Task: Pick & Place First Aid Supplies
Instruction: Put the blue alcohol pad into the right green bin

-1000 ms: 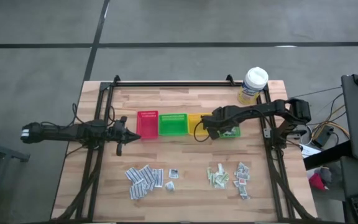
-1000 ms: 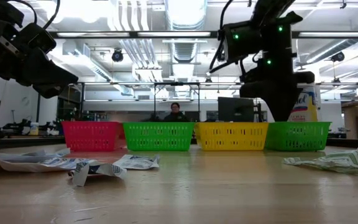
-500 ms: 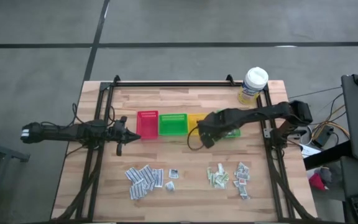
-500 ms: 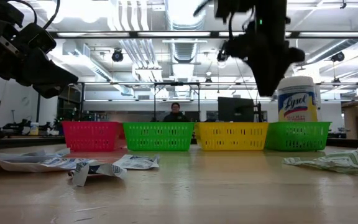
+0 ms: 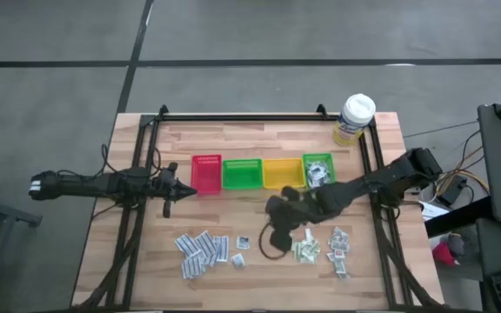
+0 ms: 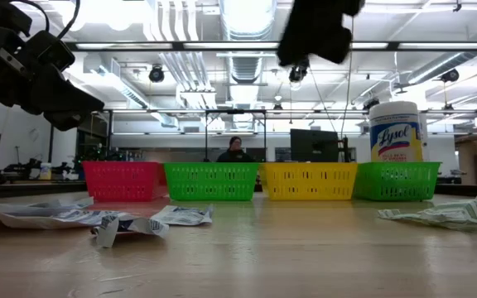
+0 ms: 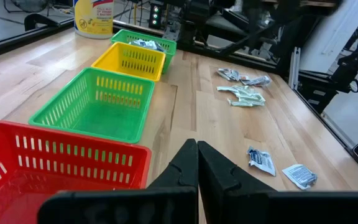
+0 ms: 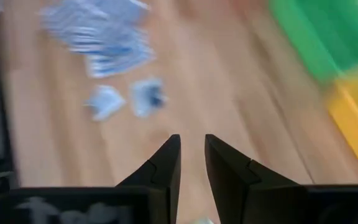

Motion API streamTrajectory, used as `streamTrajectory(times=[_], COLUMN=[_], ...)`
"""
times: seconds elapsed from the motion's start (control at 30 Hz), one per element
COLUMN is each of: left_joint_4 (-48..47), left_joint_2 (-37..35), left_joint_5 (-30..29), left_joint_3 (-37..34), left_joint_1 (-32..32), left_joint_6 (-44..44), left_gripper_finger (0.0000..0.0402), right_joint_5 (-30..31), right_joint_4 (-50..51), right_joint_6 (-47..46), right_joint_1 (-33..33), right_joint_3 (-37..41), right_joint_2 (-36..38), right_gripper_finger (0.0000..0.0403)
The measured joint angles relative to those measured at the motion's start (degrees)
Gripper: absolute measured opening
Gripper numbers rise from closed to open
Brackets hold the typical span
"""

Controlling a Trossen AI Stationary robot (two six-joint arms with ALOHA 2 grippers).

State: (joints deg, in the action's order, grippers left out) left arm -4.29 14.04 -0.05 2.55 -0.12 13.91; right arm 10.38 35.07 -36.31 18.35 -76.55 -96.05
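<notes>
The first aid supplies lie in loose heaps near the table's front edge: white-blue sachets (image 5: 200, 250), two stray sachets (image 5: 241, 249), pale green ones (image 5: 304, 249) and white-red ones (image 5: 340, 249). More sachets lie in the right-hand green bin (image 5: 317, 169). My right gripper (image 5: 274, 209) hovers over bare wood in front of the yellow bin (image 5: 282, 172). It points slanting down, narrowly open (image 8: 191, 146), with nothing between its fingers. My left gripper (image 5: 174, 187) waits shut (image 7: 197, 155) at the table's left, beside the red bin (image 5: 206, 174).
Red, green (image 5: 242, 174), yellow and small green bins stand in a row across the table's middle. A wipes tub (image 5: 355, 117) stands at the far right corner. A black frame (image 5: 150, 130) runs along the table's sides. A person (image 6: 235, 149) sits far behind the table.
My right gripper has left the right-hand green bin, swinging toward the table's near edge and left while rising and turning. In the low view it has climbed to the picture's top, uncovering the wipes tub behind the bin.
</notes>
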Motion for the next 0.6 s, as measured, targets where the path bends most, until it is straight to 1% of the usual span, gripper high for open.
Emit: streamTrajectory(times=[0.13, 0.27, 0.6], left_joint_4=[0.0, 0.0, -0.1], left_joint_2=[0.0, 0.0, 0.5], left_joint_5=[0.0, 0.0, 0.0], left_joint_3=[0.0, 0.0, 0.0], left_joint_1=[0.0, 0.0, 0.0], left_joint_6=[0.0, 0.0, -0.1], left_gripper_finger=[0.0000, 0.0000, 0.0000], right_joint_5=[-0.1, -0.1, -0.2], right_joint_4=[-9.0, -11.6, -11.9], right_joint_6=[10.4, 16.2, 18.2], right_joint_1=[2.5, 3.9, 3.9], right_joint_3=[1.3, 1.1, -2.1], right_joint_2=[-0.3, -2.0, -10.5], right_gripper_finger=[0.0070, 0.0077, 0.0105])
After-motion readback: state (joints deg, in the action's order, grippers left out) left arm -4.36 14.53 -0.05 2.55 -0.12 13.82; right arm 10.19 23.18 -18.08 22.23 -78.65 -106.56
